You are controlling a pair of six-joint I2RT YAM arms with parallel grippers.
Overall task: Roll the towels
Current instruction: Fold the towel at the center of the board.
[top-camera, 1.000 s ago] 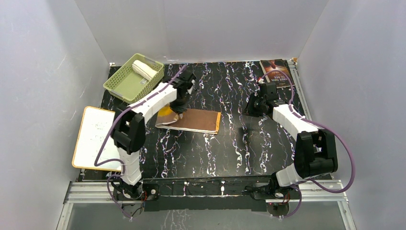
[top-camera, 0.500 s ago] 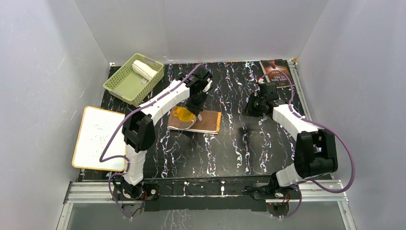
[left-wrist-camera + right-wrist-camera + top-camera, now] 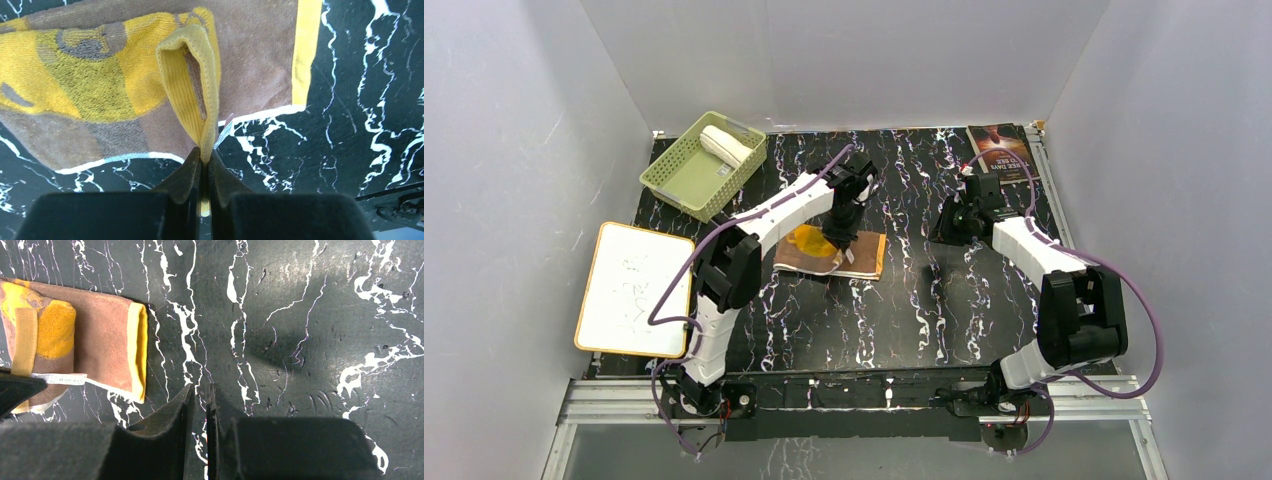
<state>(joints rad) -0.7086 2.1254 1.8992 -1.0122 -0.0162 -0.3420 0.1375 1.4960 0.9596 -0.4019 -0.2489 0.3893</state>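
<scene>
Terry cloth, mustard-yellow with a tan-brown side, the small towel (image 3: 829,255) lies part folded at the centre of the top view on the black marbled table (image 3: 924,300). It looks limp and light, apt to sag. The left gripper (image 3: 204,156) is clamped on its yellow hem (image 3: 190,90), probably the best hold. The right gripper (image 3: 200,392), jaws almost together, holds nothing. The cream-white rolled towel (image 3: 724,143) sits in the green plastic basket (image 3: 679,180), upper left.

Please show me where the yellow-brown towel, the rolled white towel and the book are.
yellow-brown towel (image 3: 864,256): top view, its brown right part.
rolled white towel (image 3: 724,145): top view, middle of the roll.
book (image 3: 998,150): top view, its cover.
</scene>
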